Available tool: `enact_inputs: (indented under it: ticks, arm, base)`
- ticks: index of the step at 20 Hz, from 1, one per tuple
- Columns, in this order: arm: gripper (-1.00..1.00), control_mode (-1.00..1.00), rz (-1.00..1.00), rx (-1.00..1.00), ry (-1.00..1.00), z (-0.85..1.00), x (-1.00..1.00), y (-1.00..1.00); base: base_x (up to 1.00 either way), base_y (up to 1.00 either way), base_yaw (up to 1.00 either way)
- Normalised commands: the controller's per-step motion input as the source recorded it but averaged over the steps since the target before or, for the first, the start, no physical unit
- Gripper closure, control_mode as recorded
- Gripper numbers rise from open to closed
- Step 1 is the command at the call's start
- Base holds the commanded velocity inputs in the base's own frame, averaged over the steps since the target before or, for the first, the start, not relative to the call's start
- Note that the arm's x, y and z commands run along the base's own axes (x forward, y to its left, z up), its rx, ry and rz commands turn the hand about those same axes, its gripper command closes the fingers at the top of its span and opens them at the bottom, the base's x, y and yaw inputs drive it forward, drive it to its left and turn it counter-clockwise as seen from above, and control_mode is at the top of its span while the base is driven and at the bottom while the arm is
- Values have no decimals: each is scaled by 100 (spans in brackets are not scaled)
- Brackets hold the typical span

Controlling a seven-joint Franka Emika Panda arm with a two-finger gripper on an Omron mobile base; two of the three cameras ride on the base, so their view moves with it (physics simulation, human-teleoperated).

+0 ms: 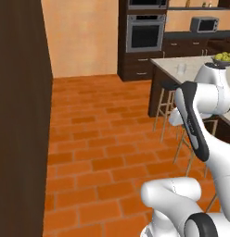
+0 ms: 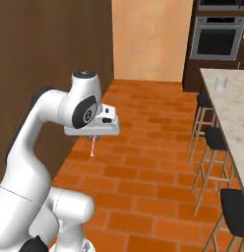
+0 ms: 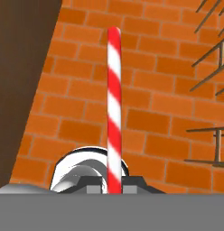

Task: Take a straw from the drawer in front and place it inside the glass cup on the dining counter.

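My gripper [image 2: 94, 138] is shut on the straw [image 2: 93, 147], a thin red-and-white striped stick that hangs straight down from the hand above the brick floor. In the hand view the straw [image 3: 114, 103] rises from between the fingertips of the gripper [image 3: 114, 186]. The glass cup [image 1: 181, 69], small and clear, stands near the end of the beige marble dining counter [image 1: 200, 69], well to the right of the hand. From the other side, the same glass cup [image 2: 220, 83] sits on the dining counter [image 2: 234, 110]. The drawer is under the wall oven at the back.
A tall dark brown cabinet wall [image 1: 19, 120] stands close on the left. Black-seated bar stools [image 2: 212, 139] line the island's near side. A grey fruit bowl [image 1: 224, 58] sits on the island. A wall oven [image 1: 144, 32] is at the back, across open brick floor [image 1: 98, 139].
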Motion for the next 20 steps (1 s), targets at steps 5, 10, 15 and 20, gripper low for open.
enact_inputs:
  ticks: [5,10,15,20]
  arm:
    - [100,100,0,0,0,0,0,0]
    - [100,100,0,0,0,0,0,0]
    - [100,100,0,0,0,0,0,0]
    - [100,100,0,0,0,0,0,0]
  base:
    - [98,38,-53]
    - [91,56,-50]
    - [75,74,-49]
    - [59,86,-50]
